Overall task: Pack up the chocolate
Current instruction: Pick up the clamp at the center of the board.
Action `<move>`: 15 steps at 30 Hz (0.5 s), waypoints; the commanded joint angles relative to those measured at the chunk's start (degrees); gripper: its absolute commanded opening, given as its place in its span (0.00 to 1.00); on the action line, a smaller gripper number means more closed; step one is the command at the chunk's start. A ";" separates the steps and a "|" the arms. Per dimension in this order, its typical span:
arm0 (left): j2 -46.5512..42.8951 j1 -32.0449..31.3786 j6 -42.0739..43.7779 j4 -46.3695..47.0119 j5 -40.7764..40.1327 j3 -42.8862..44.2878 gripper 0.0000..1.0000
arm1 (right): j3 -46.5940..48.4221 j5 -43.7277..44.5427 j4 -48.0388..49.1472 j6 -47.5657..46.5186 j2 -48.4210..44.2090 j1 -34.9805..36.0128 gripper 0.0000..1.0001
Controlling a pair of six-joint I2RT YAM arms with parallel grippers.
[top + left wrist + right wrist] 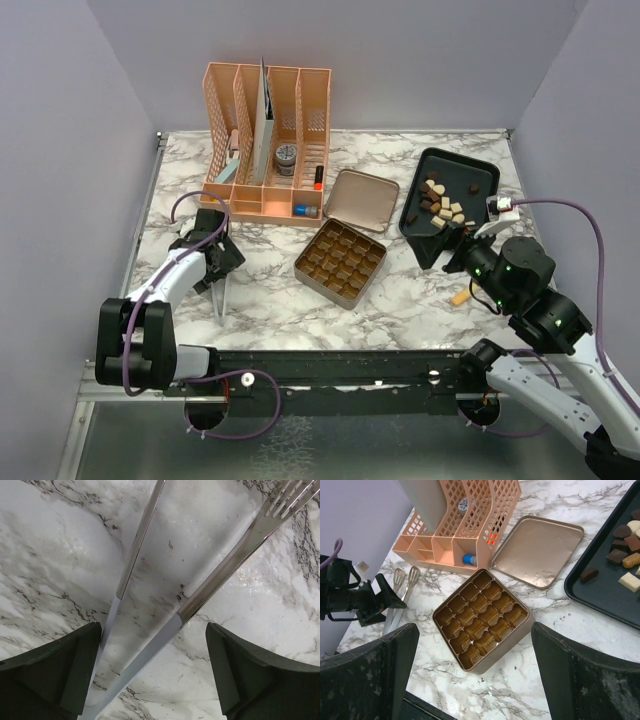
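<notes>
Closest to us, in the left wrist view, the two dark fingers [55, 675] of the left gripper [154, 630] stand far apart just above the marble table [55, 555], and we see a pair of metal tongs [220, 575] lying flat between them. One arm of the tongs runs right alongside the left-hand finger, though we cannot tell whether they touch. The other arm, which ends in fork-like tines, lies apart from the other finger. The jaws are spread and not clamped on the tongs. From above, this gripper sits at the left of the table, in front of a peach-coloured desk organizer [265, 140].

The right gripper [473, 640] is spread wide too and has hold of nothing. It hangs in the air, and its camera looks down on the gold tin [480, 617]. The tin stands in the middle of the table with its grid of gold-lined compartments uncovered. Its lid [360, 195] lies hollow side up just behind it, beside the organizer.

The chocolate [440, 205] lies on a black tray [472, 172] at the right rear of the table, to the right of the lid. We see dark brown, light brown and cream-white pieces clustered toward the tray's near left part. In the top view the right gripper is just at the tray's near corner. One small tan thing [460, 297] lies on the marble near the right arm; we cannot tell what it is
</notes>
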 commanded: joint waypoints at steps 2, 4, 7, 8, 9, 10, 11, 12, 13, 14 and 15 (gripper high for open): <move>-2.92 0.08 -1.93 0.37 5.19 -1.86 0.90 | -0.65 0.19 -0.56 -0.99 -0.66 -0.19 1.00; -3.16 -0.03 -2.07 0.29 5.89 -2.74 0.88 | -1.04 0.45 -0.43 -0.82 -0.96 -0.19 1.00; -3.57 -0.89 -2.44 0.27 7.13 -3.90 0.84 | -1.87 0.77 -0.08 -0.33 -1.39 -0.19 1.00; -4.05 -1.58 -2.72 0.27 6.84 -4.06 0.82 | -1.90 0.69 -0.01 -0.25 -1.47 -0.19 1.00; -4.46 -2.51 -3.01 0.24 6.11 -4.12 0.81 | -1.98 0.47 0.03 -0.21 -1.47 -0.19 1.00; -4.87 -3.81 -3.26 0.20 4.70 -4.04 0.80 | -1.93 0.38 0.04 -0.27 -1.48 -0.18 1.00; -5.04 -4.64 -3.49 0.26 3.08 -3.98 0.79 | -1.90 0.23 0.04 -0.27 -1.47 -0.19 1.00; -5.04 -5.21 -3.41 0.50 1.04 -3.89 0.78 | -1.90 0.15 0.04 -0.31 -1.48 -0.19 1.00; -4.66 -5.43 -2.55 0.54 -0.81 -3.56 0.77 | -2.02 0.12 0.17 -0.40 -1.48 -0.19 1.00; -4.00 -5.46 -1.38 0.67 -1.96 -2.94 0.77 | -2.23 0.08 0.39 -0.43 -1.46 -0.19 1.00; -3.20 -5.53 -0.11 0.77 -2.45 -2.22 0.77 | -2.27 0.07 0.54 -0.48 -1.47 -0.19 1.00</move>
